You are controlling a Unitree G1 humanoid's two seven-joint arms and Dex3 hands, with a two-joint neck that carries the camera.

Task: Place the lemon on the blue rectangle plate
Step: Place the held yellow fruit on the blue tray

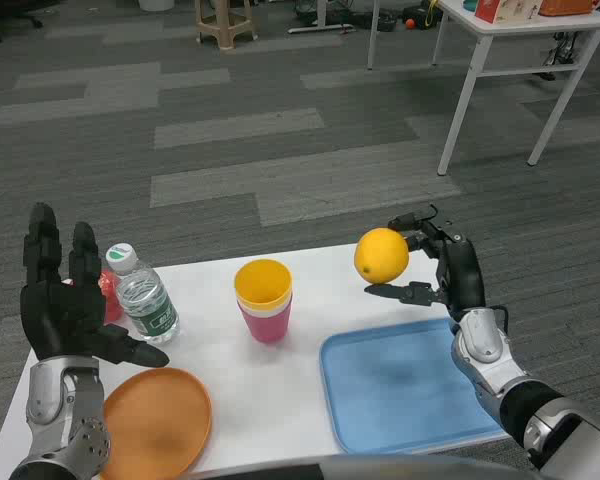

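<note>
Waiting at the near left, the left hand is standing upright with its fingers spread and nothing in them, just above the orange round plate. Standing beside it are a clear water bottle with a green label and, partly hidden behind the hand, a small red thing (too covered to identify). Sitting near the table's middle is a stack of cups, yellow nested in pink. Moving rightward, the lemon is being held in the air by the right hand, its fingers closing on the fruit from the right side, just beyond the far edge of the blue rectangle plate. Completing the step well is likely calling for drawing the fruit nearer and lowering it over the plate's bare middle before the fingers part, since a round fruit is apt to roll. Supporting everything is the white table; beyond it, grey carpet tiles are running toward a second white table at the far right.
</note>
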